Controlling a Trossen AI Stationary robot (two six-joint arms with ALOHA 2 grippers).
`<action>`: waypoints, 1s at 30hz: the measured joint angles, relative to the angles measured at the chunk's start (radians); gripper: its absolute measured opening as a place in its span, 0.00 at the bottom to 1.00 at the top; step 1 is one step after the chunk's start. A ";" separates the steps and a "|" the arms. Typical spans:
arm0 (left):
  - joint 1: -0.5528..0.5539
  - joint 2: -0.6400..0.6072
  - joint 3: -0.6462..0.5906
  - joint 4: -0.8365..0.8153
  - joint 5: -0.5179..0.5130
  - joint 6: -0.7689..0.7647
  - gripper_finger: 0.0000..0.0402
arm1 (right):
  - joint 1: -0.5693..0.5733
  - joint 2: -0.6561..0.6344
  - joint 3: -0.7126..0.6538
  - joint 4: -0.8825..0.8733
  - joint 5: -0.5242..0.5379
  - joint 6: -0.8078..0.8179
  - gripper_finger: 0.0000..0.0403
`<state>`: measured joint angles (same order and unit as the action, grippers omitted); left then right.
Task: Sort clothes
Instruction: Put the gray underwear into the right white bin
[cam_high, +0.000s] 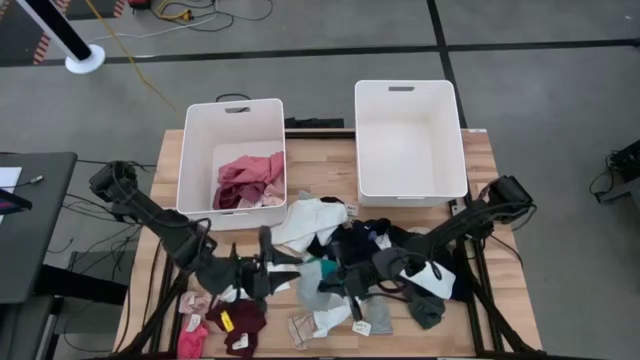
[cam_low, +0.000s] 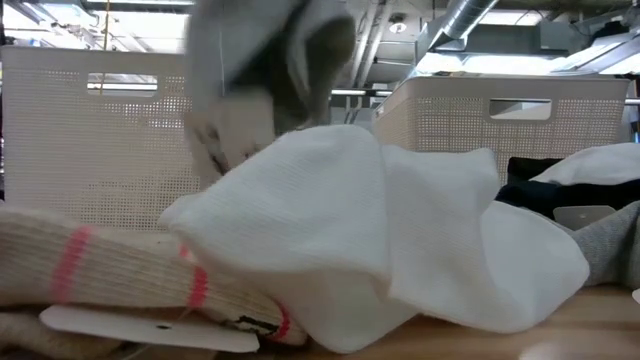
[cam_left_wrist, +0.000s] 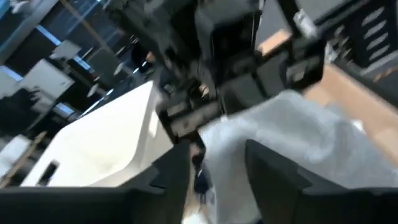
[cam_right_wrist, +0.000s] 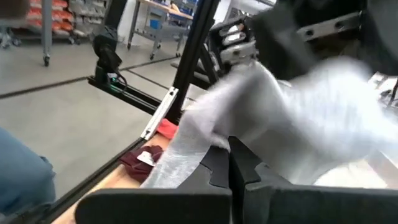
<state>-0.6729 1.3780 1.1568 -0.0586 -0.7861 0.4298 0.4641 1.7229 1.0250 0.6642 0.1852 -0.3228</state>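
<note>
You have both arms high over the pile of clothes (cam_high: 350, 270), which lies on the wooden table (cam_high: 505, 300) along its near edge, in front of the two white bins. The left bin (cam_high: 198, 160) stands at the far left part of the table and holds some pink garments (cam_high: 250, 180). The right bin (cam_high: 410, 140) stands at the far right part.

The left gripper (cam_high: 272, 262) reaches in from the left edge of the table and stands at the left side of the pile. In the left wrist view its two fingers (cam_left_wrist: 273, 165) stand apart, with a pale grey-white cloth (cam_left_wrist: 298, 124) lying between and beyond them. I cannot tell if they touch it.

The right gripper (cam_high: 352, 283) comes in from the right edge and is held well above the pile near its middle. In the right wrist view its fingers (cam_right_wrist: 217, 168) are pressed together, and a pale grey cloth (cam_right_wrist: 280, 124) hangs across them. It looks clamped at the tips.

A maroon piece (cam_high: 243, 325) and a pink piece (cam_high: 193, 338) lie near the near left corner of the table. In the low view a white cloth (cam_low: 370, 230) lies on the table top, beside a cream sock with pink stripes (cam_low: 90, 265).
</note>
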 joint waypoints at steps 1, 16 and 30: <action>-0.013 0.000 0.000 -0.025 -0.034 -0.009 0.39 | 0.002 0.000 0.016 -0.021 0.001 -0.010 0.00; -0.197 0.000 0.000 -0.368 -0.146 -0.394 0.53 | 0.050 -0.224 0.168 -0.356 0.189 -0.238 0.00; -0.350 0.000 0.000 -0.440 -0.080 -0.597 0.53 | -0.042 -0.506 0.168 -0.484 0.311 -0.355 0.00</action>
<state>-1.0228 1.3777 1.1568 -0.4982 -0.8661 -0.1670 0.4221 1.2166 1.1927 0.1803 0.4962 -0.6779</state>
